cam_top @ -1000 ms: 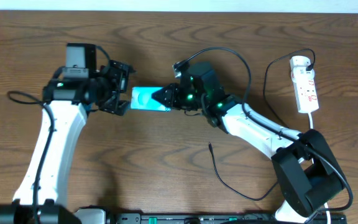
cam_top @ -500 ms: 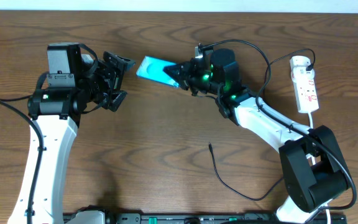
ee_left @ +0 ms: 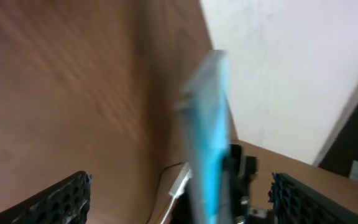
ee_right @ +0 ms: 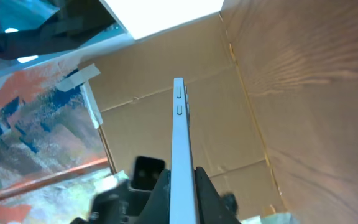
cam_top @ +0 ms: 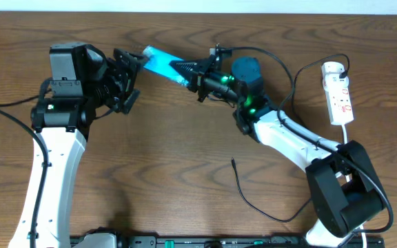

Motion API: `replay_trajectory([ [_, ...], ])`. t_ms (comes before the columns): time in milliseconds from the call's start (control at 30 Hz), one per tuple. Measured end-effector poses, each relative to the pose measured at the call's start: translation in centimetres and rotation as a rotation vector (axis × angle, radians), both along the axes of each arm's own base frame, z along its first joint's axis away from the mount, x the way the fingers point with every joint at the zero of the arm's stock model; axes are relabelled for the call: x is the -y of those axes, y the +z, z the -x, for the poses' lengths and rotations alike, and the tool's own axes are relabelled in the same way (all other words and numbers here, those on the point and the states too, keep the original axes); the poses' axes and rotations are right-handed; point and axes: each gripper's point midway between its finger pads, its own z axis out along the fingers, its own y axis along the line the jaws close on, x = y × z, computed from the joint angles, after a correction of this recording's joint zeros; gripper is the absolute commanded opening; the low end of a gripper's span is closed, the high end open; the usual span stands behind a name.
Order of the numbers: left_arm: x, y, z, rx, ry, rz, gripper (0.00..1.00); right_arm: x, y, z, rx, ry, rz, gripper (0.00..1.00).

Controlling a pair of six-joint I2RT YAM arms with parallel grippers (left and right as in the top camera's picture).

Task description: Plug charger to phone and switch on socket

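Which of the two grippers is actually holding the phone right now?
The right gripper: its jaws are shut on the phone, while the left gripper stands wide open beside it.

The phone [ee_left: 207,137] appears edge-on and blurred, near frame centre, showing its cyan face. It sits between the widely separated fingers [ee_left: 61,202] of the left gripper [ee_left: 179,183], touching neither. The wooden table [ee_left: 73,93] fills the left; a white wall [ee_left: 291,62] occupies the upper right.
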Motion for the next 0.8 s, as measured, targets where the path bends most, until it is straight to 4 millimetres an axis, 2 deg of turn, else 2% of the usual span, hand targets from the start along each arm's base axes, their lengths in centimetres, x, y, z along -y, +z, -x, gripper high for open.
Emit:
replay_trajectory([
  [133,0.0,0.9,-0.8,0.056,0.000,-0.001,0.92,-1.3,0.3,0.9,-0.012,0.005,-0.018,0.01],
  [267,0.0,1.2,-1.0,0.073,0.000,-0.001,0.92,-2.1,1.7,1.4,0.011,0.006,-0.066,0.01],
  [367,0.0,1.4,-1.1,0.081,0.000,-0.001,0.92,-2.2,2.6,1.3,0.025,-0.015,-0.099,0.01],
  [800,0.0,3.5,-2.6,0.199,-0.001,-0.004,0.92,-2.3,3.6,1.0,-0.055,-0.068,-0.188,0.01],
])
